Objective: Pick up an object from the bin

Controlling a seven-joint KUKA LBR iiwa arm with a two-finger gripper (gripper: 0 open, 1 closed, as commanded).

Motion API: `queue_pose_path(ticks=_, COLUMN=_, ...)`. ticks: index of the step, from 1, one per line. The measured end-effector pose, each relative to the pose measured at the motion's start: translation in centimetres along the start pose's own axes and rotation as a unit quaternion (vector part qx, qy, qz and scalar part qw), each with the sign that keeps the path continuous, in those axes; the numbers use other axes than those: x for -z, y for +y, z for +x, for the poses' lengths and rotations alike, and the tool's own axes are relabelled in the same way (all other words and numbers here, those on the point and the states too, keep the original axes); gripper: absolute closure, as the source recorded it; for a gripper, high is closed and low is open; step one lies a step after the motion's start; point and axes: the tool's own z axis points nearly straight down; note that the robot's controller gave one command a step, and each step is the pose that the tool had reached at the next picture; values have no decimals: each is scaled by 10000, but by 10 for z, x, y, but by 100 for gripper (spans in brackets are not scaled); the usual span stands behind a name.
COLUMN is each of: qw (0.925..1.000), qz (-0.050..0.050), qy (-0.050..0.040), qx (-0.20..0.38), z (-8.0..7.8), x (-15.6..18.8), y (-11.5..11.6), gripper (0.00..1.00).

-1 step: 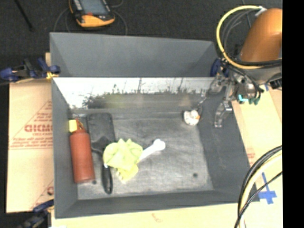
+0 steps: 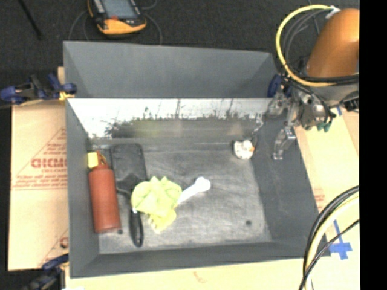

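My gripper (image 2: 268, 142) hangs over the bin's right wall near the back right corner, its two fingers apart with nothing between them. Just left of its nearer finger lies a small white lump with an orange spot (image 2: 243, 150) on the bin floor. A white bone-shaped toy (image 2: 195, 189) lies further left, near the middle of the bin. One end is tucked under a crumpled yellow-green cloth (image 2: 156, 202).
Along the left wall lies a red bottle with a yellow cap (image 2: 104, 197). A black brush-like tool (image 2: 128, 173) lies beside it, its handle running toward the front. The arm's orange cover and cables sit above the bin's right rim.
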Motion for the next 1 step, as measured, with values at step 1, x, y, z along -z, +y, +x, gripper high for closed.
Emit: queue_pose_path(ticks=1, qw=9997, qz=12, qy=-34, qx=-233, z=-1, x=-19, y=19, gripper=0)
